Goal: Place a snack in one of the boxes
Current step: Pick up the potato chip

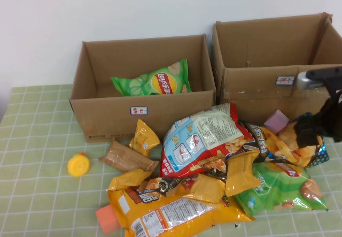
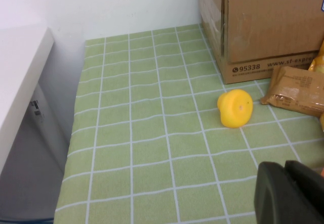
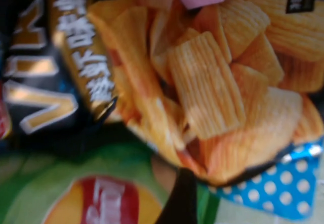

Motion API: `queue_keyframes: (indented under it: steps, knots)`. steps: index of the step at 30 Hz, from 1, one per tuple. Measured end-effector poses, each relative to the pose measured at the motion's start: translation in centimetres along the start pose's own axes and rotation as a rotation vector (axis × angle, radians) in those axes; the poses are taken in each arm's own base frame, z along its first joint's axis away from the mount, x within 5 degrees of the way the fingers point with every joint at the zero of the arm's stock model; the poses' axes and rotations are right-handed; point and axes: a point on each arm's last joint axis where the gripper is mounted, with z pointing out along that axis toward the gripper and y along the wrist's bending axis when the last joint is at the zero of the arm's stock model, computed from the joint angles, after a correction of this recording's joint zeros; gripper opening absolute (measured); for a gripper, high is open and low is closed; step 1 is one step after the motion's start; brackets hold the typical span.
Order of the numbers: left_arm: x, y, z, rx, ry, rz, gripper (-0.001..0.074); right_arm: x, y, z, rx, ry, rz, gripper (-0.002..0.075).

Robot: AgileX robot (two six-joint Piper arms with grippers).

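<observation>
While my right gripper [image 1: 312, 130] hangs low over the right end of the snack pile, just in front of the right box [image 1: 251, 90], I cannot tell from any view whether it is released or clenched. Its wrist camera is pressed close to a chip bag [image 3: 217, 87] printed with ridged crisps and a blue dotted corner, so I judge that bag [image 1: 291, 140] is my target. It lies partly on top of a green bag [image 1: 278, 186] and has a dark part with gold lettering [image 3: 76, 47], with a pink block [image 1: 276, 121] touching its upper edge. The risk here is a sloppy pinch: these bags overlap, so closing on a fold could drag a neighbour along or let the slick foil slip free on the lift. Squeezing too hard would crush the crisps. The near wall of the box stands close, and a hanging bag could snag on it and drop outside. My left gripper [image 2: 293, 193] waits low over the green checked cloth [image 2: 142, 133], near a yellow toy [image 2: 235, 107] and a brown packet [image 2: 298, 90], well apart from the work; it is closed. The left box [image 1: 107, 114] already holds a green bag of crisps [image 1: 155, 81].
</observation>
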Motion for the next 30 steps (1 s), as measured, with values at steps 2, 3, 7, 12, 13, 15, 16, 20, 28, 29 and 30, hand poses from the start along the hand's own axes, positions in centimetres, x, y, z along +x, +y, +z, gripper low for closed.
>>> queue_keyframes:
  steps: [2, 3, 7, 12, 13, 15, 16, 20, 28, 29, 30]
  knots:
    - [0.0, 0.0, 0.0, 0.000, 0.000, 0.000, -0.0002, 0.0, -0.1, 1.4, 0.002, 0.007, 0.035, 0.0638]
    - [0.0, 0.0, 0.0, 0.000, 0.000, 0.000, -0.0002, -0.1, -0.3, 1.9, 0.003, 0.005, 0.053, 0.0638]
    - [0.0, 0.0, 0.0, 0.000, 0.000, 0.002, -0.0002, -0.2, -0.7, 3.8, -0.002, -0.008, 0.120, 0.0638]
    - [0.0, 0.0, 0.0, 0.000, 0.000, 0.002, -0.0002, -0.6, -1.0, 5.2, -0.015, -0.045, 0.172, 0.0638]
    - [0.0, 0.0, 0.0, 0.000, 0.000, 0.002, -0.0002, -0.6, -1.0, 5.4, -0.017, -0.051, 0.179, 0.0638]
    - [0.0, 0.0, 0.0, 0.000, 0.000, 0.002, -0.0002, -0.7, -1.0, 5.7, -0.021, -0.057, 0.191, 0.0638]
    - [0.0, 0.0, 0.0, 0.000, 0.000, 0.002, -0.0002, -0.7, -1.0, 5.9, -0.024, -0.056, 0.197, 0.0638]
    - [0.0, 0.0, 0.0, 0.000, 0.000, 0.002, -0.0002, -0.5, -1.0, 6.9, -0.030, -0.038, 0.203, 0.0631]
    - [0.0, 0.0, 0.0, 0.000, 0.000, 0.002, -0.0002, -0.8, -1.2, 7.0, -0.033, -0.042, 0.181, 0.0256]
    - [0.0, 0.0, 0.0, 0.000, 0.000, 0.002, -0.0002, -0.8, -1.2, 6.9, -0.034, -0.038, 0.179, 0.0208]
    - [0.0, 0.0, 0.0, 0.000, 0.000, 0.002, -0.0002, -0.8, -1.2, 6.8, -0.034, -0.036, 0.179, 0.0199]
